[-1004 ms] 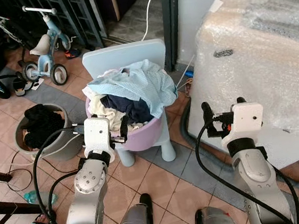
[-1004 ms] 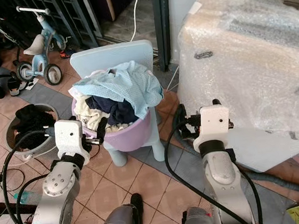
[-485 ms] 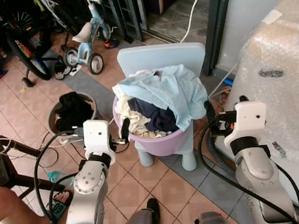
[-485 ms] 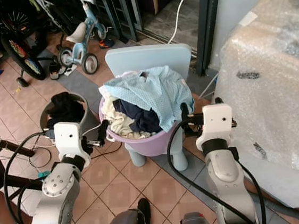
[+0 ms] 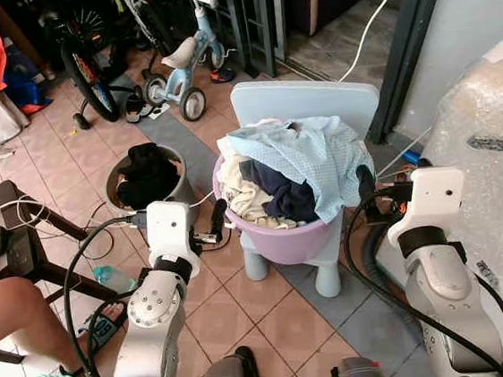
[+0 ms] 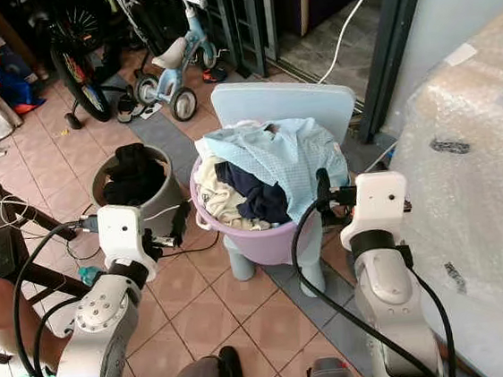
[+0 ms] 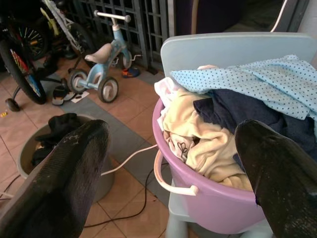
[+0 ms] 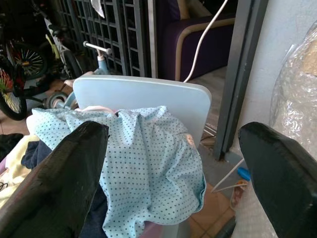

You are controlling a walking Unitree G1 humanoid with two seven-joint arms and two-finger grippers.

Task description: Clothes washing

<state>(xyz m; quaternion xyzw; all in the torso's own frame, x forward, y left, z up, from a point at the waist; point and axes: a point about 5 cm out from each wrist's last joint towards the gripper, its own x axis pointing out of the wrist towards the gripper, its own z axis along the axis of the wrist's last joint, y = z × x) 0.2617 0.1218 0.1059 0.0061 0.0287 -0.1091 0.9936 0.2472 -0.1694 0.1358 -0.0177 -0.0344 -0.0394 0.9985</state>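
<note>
Here, your left gripper [image 5: 217,221] is held with its two black fingers spread apart and nothing between them, just beside the left wall of the purple basin [image 5: 285,237]. Your right gripper [image 5: 365,183] is also spread wide and grasping nothing, close to the basin's right side, where the cloth hangs over the rim.

The basin is round, of smooth plastic, with a pale loop handle [image 7: 171,181] toward your left gripper. It stands on a small light blue plastic chair [image 5: 305,111], whose flat rounded back rises behind it. The basin is heaped with soft, crumpled clothes: a light blue shirt [image 5: 311,155] with small dark dots lies on top and drapes down toward your right gripper, with a dark navy piece [image 5: 283,188] and a cream cloth [image 7: 195,134] under it, nearer your left one.

Beyond your left gripper, a grey round bucket [image 5: 177,186] holds dark cloth. To the outer side of your right gripper stands a big box shape wrapped in shiny bubble film [image 5: 500,153].
</note>
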